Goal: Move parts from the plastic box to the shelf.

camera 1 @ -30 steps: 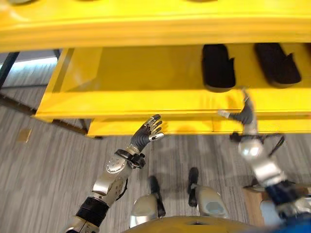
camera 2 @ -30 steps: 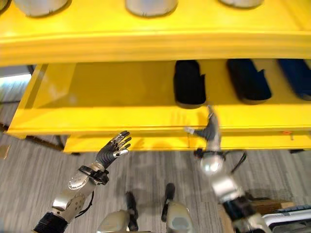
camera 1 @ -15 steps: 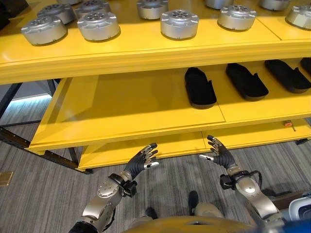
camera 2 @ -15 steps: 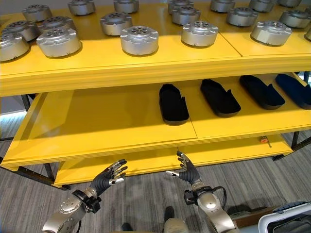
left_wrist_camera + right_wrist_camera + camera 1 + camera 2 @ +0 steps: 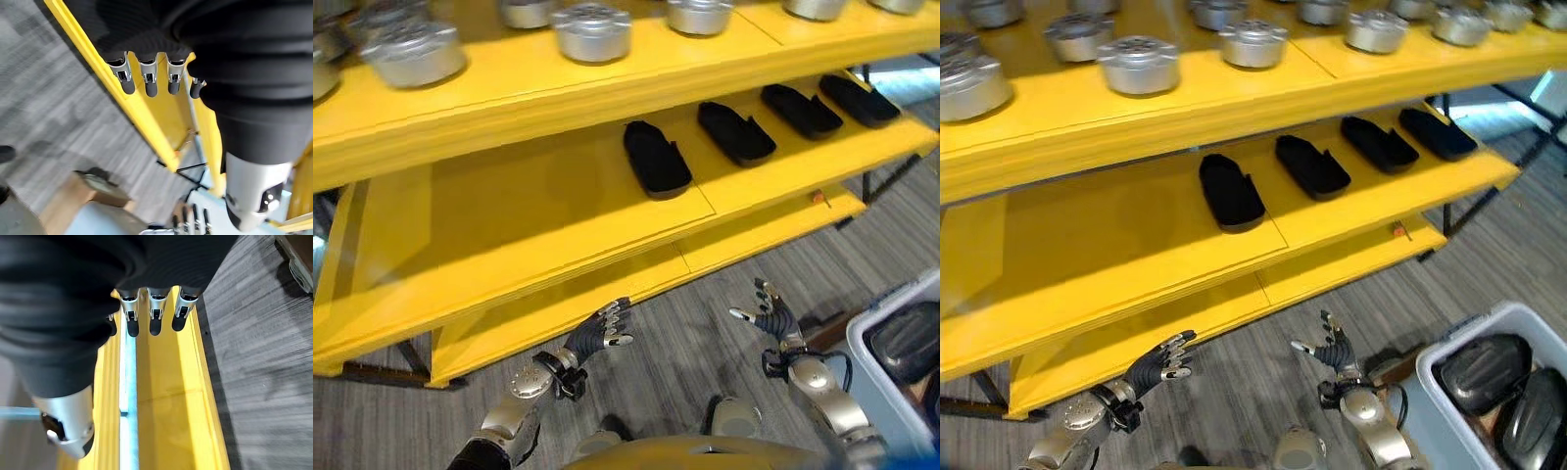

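Observation:
The yellow shelf (image 5: 1116, 245) stands in front of me, and several black elongated parts (image 5: 1231, 192) lie in a row on its middle tier. A pale plastic box (image 5: 1442, 403) sits on the floor at the lower right with two black parts (image 5: 1484, 370) inside. My left hand (image 5: 597, 335) is raised low in front of the bottom tier, open and empty, with its fingers (image 5: 146, 83) straight. To its right, my right hand (image 5: 769, 315) is also open and empty, fingers (image 5: 154, 318) spread, just left of the box.
Several round silver parts (image 5: 1139, 64) stand on the top tier. The bottom tier (image 5: 1332, 274) is bare yellow board near the floor. A brown cardboard piece (image 5: 1396, 367) lies by the box's near corner. Grey striped carpet (image 5: 1263, 362) covers the floor.
The camera has swung right and tilted, so the whole shelf has shifted left and the plastic box has come into view. Both hands stay open and low before the shelf.

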Motion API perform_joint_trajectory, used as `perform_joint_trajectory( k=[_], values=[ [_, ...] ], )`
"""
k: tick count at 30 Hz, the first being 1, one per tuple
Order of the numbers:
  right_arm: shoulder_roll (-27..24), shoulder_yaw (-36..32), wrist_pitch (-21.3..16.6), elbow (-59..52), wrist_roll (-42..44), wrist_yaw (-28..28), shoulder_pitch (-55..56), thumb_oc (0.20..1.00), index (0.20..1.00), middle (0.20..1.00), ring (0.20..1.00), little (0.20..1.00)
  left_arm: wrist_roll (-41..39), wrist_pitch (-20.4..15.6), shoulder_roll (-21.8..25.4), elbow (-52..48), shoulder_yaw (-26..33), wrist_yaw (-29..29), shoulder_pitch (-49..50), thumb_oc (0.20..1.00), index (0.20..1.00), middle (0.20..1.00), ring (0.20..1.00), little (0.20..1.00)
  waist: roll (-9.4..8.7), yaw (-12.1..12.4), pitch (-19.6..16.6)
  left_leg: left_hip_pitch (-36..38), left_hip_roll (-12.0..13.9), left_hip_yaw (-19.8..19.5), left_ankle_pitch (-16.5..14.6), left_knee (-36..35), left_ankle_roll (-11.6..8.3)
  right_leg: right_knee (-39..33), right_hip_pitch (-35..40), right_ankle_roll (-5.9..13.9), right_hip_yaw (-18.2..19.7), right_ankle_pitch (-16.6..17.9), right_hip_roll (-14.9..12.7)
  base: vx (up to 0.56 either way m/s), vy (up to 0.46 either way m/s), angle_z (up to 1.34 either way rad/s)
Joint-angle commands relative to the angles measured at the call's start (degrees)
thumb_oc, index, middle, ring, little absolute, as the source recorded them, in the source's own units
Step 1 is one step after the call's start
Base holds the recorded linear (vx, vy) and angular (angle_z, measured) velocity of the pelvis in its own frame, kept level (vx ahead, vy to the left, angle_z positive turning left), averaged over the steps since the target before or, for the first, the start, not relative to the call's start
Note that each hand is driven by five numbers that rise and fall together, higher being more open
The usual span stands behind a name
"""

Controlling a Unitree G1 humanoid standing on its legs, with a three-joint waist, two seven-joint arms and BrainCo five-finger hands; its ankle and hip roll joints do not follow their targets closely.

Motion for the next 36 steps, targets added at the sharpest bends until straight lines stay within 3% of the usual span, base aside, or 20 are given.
perform_joint_trajectory(
  k=[1,5,10,13,15,20,24,25,26,27,29,33,34,35,36],
  values=[
    [-0.37,-0.67,0.88,-0.17,-2.17,-3.51,-2.01,1.000,1.000,1.000,1.000,1.000,-2.44,-3.54,-2.82,-2.67,2.11,2.17,-0.05,1.000,1.000,1.000,1.000,1.000,-1.50,1.12,-0.64,-1.52,1.81,-6.33,4.58,0.22,0.13,-0.86,6.32,2.98,-0.03,1.20,-0.90,0.02,-0.169,-0.73],
    [-2.05,-3.40,2.80,-0.01,-2.53,-4.98,-0.66,1.000,1.000,1.000,1.000,1.000,-1.56,-4.08,-3.40,-4.30,3.61,2.84,1.67,1.000,1.000,1.000,1.000,1.000,-2.61,0.32,-1.13,-2.28,3.11,-4.67,5.11,1.35,-0.80,-7.04,8.46,3.07,0.26,2.12,1.21,0.03,-0.305,-0.55],
    [-4.10,-7.67,3.20,0.54,-5.14,-5.92,3.05,1.000,1.000,1.000,1.000,1.000,-1.39,-4.21,-2.83,-5.42,5.80,1.53,3.07,1.000,1.000,1.000,1.000,1.000,-3.36,-1.43,-0.87,-2.23,3.85,-3.50,5.19,1.60,-1.53,-9.79,8.25,2.81,1.24,3.53,2.53,0.01,-0.278,-0.66],
    [-5.55,-11.26,2.46,1.31,-7.04,-7.01,6.20,1.000,1.000,1.000,1.000,1.000,-1.50,-4.67,-2.41,-6.07,6.70,1.34,3.81,1.000,1.000,1.000,1.000,1.000,-3.84,-3.09,-0.73,-2.06,4.66,-2.09,5.30,1.62,-1.99,-9.95,7.56,2.08,1.45,3.32,3.58,0.00,-0.362,-0.33],
    [-5.84,-13.70,0.19,3.63,-5.40,-10.18,7.74,1.000,1.000,1.000,1.000,1.000,-1.73,-5.52,-2.36,-6.89,5.51,2.53,2.51,1.000,1.000,1.000,1.000,1.000,-4.14,-4.70,-0.41,-3.20,6.55,-1.47,5.99,2.73,-2.84,-9.37,6.68,0.26,2.22,1.92,5.40,-0.04,-0.596,-0.34],
    [-5.48,-13.96,-2.21,4.91,-5.66,-10.98,6.27,1.000,1.000,1.000,1.000,1.000,-1.88,-7.01,-3.38,-6.77,3.96,4.36,-0.95,1.000,1.000,1.000,1.000,1.000,-3.46,-6.08,-0.31,-3.64,8.84,-1.64,8.92,3.86,-5.09,-9.97,6.14,-1.32,3.87,1.17,7.32,-0.03,-0.264,-0.29],
    [-5.67,-12.87,-3.80,5.12,-5.93,-9.68,5.26,1.000,1.000,1.000,1.000,1.000,-1.32,-9.15,-4.37,-6.18,3.83,6.94,-2.16,1.000,1.000,1.000,1.000,1.000,-2.80,-4.95,-0.60,-5.42,8.90,-9.98,10.19,5.67,-6.44,-9.33,5.45,-2.21,7.86,0.44,8.67,0.03,-0.163,-0.54],
    [-5.75,-12.42,-4.29,5.24,-6.41,-8.68,4.99,1.000,1.000,1.000,1.000,1.000,-1.53,-9.38,-4.50,-6.20,4.03,8.24,-2.11,1.000,1.000,1.000,1.000,1.000,-2.77,-4.53,-0.67,-5.60,7.94,-13.19,8.91,6.17,-5.89,-9.06,5.21,-2.28,9.34,0.37,8.74,0.08,-0.057,-1.30],
    [-5.91,-11.77,-4.86,5.26,-6.78,-7.20,4.52,1.000,1.000,1.000,1.000,1.000,-1.55,-9.87,-4.60,-6.21,4.41,9.80,-1.84,1.000,1.000,1.000,1.000,1.000,-2.69,-3.80,-0.68,-5.63,6.13,-17.83,6.98,6.75,-5.03,-8.80,5.03,-2.32,11.64,0.34,8.82,0.08,-0.057,-1.35],
    [-6.13,-11.11,-5.84,4.89,-7.76,-4.93,4.35,1.000,1.000,1.000,1.000,1.000,-1.65,-10.59,-4.48,-6.75,5.42,11.36,-0.83,1.000,1.000,1.000,1.000,1.000,-2.67,-2.59,-0.38,-6.46,3.02,-23.44,5.66,8.30,-2.95,-8.77,4.55,-3.09,14.67,1.20,9.18,0.10,-0.064,-1.81],
    [-6.10,-10.68,-6.40,3.58,-7.09,-3.76,5.23,1.000,1.000,1.000,1.000,1.000,-1.08,-10.51,-4.03,-6.99,7.13,10.11,0.64,1.000,1.000,1.000,1.000,1.000,-2.39,-1.80,-0.26,-5.78,-1.48,-26.91,2.04,6.96,-0.79,-9.19,5.01,-2.68,17.76,1.87,9.57,0.11,-0.043,-2.20],
    [-4.19,-9.97,-7.36,2.51,-5.96,-5.12,5.86,1.000,1.000,1.000,1.000,1.000,1.24,-10.64,-3.07,-6.21,7.53,7.44,0.77,1.000,1.000,1.000,1.000,1.000,-0.62,-1.85,-0.96,-5.10,-4.78,-28.32,4.22,-0.26,-0.03,-8.91,4.17,-1.65,19.17,2.50,11.12,0.12,0.020,-0.58],
    [-3.52,-9.16,-7.18,2.17,-5.86,-5.46,5.58,1.000,1.000,1.000,1.000,1.000,1.75,-10.74,-2.88,-5.94,6.89,7.16,0.46,1.000,1.000,1.000,1.000,1.000,-0.30,-1.42,-0.69,-6.32,-5.28,-30.72,5.58,-1.47,-0.17,-8.80,4.25,-1.58,20.20,2.39,11.49,0.19,0.137,-0.19],
    [-2.92,-7.33,-6.69,1.74,-6.20,-5.40,4.26,1.000,1.000,1.000,1.000,1.000,1.69,-10.46,-2.84,-6.12,5.92,6.38,0.08,1.000,1.000,1.000,1.000,1.000,-0.03,-0.04,0.16,-10.19,-5.73,-35.61,7.97,-1.36,-0.83,-8.79,4.63,-1.81,23.29,2.09,11.95,0.18,0.156,-0.50],
    [-2.86,-6.95,-6.41,1.85,-6.31,-5.19,3.78,1.000,1.000,1.000,1.000,1.000,1.42,-10.49,-2.78,-6.25,5.82,6.70,0.07,1.000,1.000,1.000,1.000,1.000,-0.02,0.17,0.22,-10.40,-5.79,-36.26,7.94,-1.33,-0.73,-8.66,4.68,-1.88,23.71,1.80,11.96,0.17,0.183,-0.89]
  ],
)
